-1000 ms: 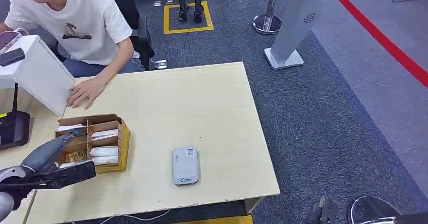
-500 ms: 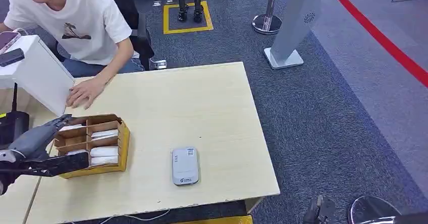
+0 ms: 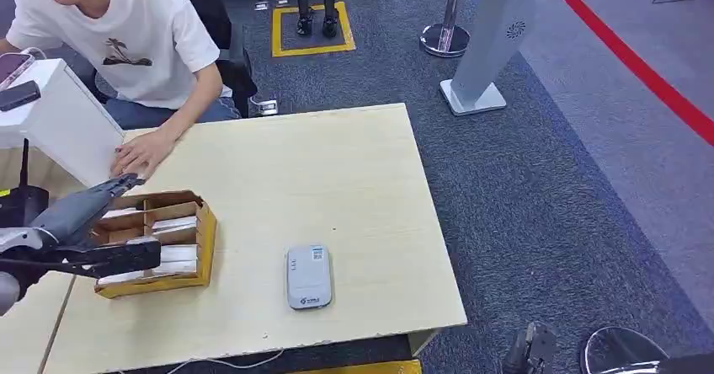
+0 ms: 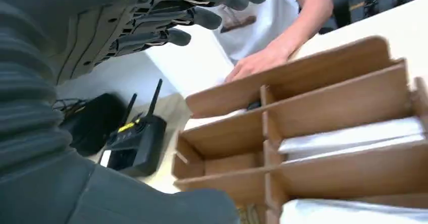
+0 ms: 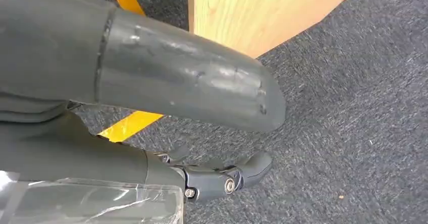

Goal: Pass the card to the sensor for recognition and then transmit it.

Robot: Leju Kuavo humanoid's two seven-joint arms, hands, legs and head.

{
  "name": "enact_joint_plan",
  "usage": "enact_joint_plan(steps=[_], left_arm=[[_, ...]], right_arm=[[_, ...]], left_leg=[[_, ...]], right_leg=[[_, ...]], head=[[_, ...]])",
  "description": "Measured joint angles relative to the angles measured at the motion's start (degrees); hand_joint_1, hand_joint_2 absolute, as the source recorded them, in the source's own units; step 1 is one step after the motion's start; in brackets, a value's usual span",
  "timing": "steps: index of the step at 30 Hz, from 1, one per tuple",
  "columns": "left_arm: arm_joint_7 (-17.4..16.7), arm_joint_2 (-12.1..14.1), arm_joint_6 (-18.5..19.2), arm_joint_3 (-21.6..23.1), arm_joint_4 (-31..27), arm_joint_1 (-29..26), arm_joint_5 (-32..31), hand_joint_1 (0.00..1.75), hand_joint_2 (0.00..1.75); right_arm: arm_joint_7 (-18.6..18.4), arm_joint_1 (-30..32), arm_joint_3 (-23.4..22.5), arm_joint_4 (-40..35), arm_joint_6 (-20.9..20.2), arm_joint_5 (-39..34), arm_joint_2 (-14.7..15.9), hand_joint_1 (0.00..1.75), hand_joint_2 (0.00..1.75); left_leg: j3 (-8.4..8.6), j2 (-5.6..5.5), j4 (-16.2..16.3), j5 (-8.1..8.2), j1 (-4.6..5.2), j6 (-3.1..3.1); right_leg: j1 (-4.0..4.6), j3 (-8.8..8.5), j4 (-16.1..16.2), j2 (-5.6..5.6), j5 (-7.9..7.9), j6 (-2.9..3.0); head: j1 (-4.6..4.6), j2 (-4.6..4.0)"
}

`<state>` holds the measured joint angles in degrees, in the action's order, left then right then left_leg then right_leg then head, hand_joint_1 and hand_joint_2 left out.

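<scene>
Left hand (image 3: 80, 222) hovers over the box (image 3: 181, 280); a person's hand (image 3: 139, 151) and white stand (image 3: 63, 125) crowd just beyond it.

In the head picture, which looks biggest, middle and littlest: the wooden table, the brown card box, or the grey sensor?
1. Wooden table, by far the biggest.
2. Brown card box.
3. Grey sensor, the littlest.
The left hand covers part of the box, but it still looks bigger than the sensor.
</scene>
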<state>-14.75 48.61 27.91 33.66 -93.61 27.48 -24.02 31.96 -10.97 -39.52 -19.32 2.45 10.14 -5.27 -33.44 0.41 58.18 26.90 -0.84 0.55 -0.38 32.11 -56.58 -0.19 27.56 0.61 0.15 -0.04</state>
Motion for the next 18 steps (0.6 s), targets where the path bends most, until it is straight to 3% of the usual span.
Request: enact_joint_plan(steps=[6, 11, 15, 18], left_arm=[[0.5, -0.4, -0.6, 2.4, 0.2, 2.2, 0.8, 0.00, 1.75], [0.5, -0.4, -3.2, 3.8, 0.1, 1.8, 1.8, 0.00, 1.75], [-1.0, 1.0, -8.6, 3.5, -2.5, -2.9, 1.2, 0.00, 1.75], [-2.4, 2.9, -11.1, 1.4, -6.2, -9.9, 0.2, 0.00, 1.75]], right_arm=[[0.2, 0.0, 0.0, 0.0, 0.0, -0.5, 0.0, 0.00, 0.00], [0.4, 0.0, 0.0, 0.0, 0.0, -0.9, 0.0, 0.00, 0.00], [0.6, 0.3, 0.0, 0.0, 0.0, -1.7, 0.0, 0.00, 0.00], [0.7, 0.7, 0.0, 0.0, 0.0, -1.9, 0.0, 0.00, 0.00]], left_leg=[[0.00, 0.00, 0.0, 0.00, 0.00, 0.00], [0.00, 0.01, 0.0, 0.00, 0.00, 0.00], [0.00, 0.11, 0.0, 0.01, 0.00, 0.00], [0.00, 0.20, 0.0, 0.05, 0.00, 0.00]], right_leg=[[0.00, 0.01, 0.0, 0.00, 0.00, 0.00], [0.00, -0.02, 0.0, 0.01, 0.00, 0.00], [0.00, -0.01, 0.0, 0.12, 0.01, 0.00], [0.00, 0.03, 0.0, 0.22, 0.03, 0.00]], head=[[0.00, -0.02], [0.00, -0.02], [0.00, -0.02], [0.00, 0.00]])
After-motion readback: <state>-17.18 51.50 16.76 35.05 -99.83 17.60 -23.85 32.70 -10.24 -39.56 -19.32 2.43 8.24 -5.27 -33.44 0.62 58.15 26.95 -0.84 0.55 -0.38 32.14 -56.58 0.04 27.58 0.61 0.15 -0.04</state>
